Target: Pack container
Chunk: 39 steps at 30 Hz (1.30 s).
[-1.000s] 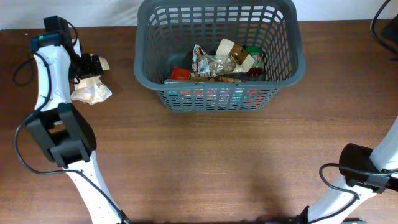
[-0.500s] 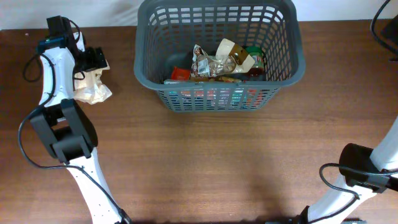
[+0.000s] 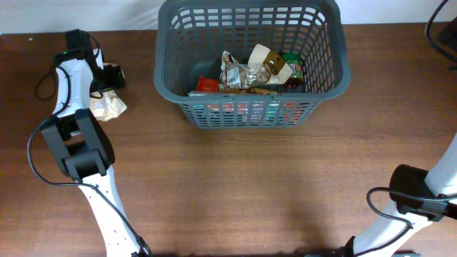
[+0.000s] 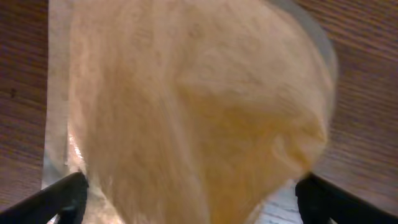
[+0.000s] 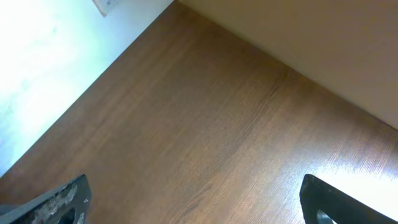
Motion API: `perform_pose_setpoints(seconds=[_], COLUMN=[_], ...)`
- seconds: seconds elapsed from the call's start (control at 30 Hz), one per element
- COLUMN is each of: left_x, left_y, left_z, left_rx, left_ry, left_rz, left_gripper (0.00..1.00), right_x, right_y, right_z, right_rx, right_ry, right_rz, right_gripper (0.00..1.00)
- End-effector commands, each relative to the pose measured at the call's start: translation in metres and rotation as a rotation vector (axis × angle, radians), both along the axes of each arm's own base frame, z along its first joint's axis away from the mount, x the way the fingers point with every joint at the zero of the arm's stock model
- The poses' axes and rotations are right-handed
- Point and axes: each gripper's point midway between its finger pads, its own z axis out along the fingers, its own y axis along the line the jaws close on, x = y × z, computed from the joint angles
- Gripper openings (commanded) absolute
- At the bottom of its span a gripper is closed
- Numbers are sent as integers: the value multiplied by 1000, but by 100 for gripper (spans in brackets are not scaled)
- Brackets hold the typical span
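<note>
left hand (image 4: pixel 189 190) spread wide around pale bag (image 4: pixel 186 93), right hand (image 5: pixel 193 196) spread wide, holding nothing

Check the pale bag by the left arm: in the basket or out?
Out: the pale bag lies on the table left of the basket, at the left claw.
</note>
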Motion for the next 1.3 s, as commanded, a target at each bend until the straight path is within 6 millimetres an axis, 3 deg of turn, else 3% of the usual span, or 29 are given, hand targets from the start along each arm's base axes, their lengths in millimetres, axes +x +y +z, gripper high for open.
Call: perform_pose_setpoints(seconds=[0.0,0.1,0.13,0.2,0.33,0.5,0.63,0.67,0.83,0.87,0.9,1.07,1.13,1.2,1.27], left_x=[-12,-17,-19,-21,-17,-17,-4,2,29,31,32,19,-1,-16,-31], left_y=[-7,-9,-9,-10,-26,-26,-23,-21,-15,-14,-16,-31,-75,-123,-173], left_z=[-43,-58,-60,-66,-65,-57,-19,-3,122,139,182,316,398,443,473], left_rx=[-39,-48,-50,-54,-117,-116,-88,-76,9,20,48,128,112,91,79], left_ry=[85,119,125,140,116,111,30,-3,-251,-283,-365,-620,-801,-916,-1006], left_rz=[0,0,0,-1,-135,-135,-138,-139,-149,-150,-156,-183,-280,-441,-591], left_gripper=[70,70,63,2,2,2,2,2,2,2,2,2,2,2,2], right_x=[0,0,0,0,0,0,0,0,0,0,0,0,0,0,0], right_y=[1,1,1,1,1,1,1,1,1,1,1,1,1,1,1], right_z=[2,2,2,2,2,2,2,2,2,2,2,2,2,2,2], right_rx=[2,2,2,2,2,2,2,2,2,2,2,2,2,2,2], right_ry=[-13,-13,-13,-13,-13,-13,-13,-13,-13,-13,-13,-13,-13,-13,-13], right_rz=[-8,-8,-8,-8,-8,-8,-8,-8,-8,-8,-8,-8,-8,-8,-8], right_gripper=[99,99,99,99,99,99,99,99,99,99,99,99,99,99,99])
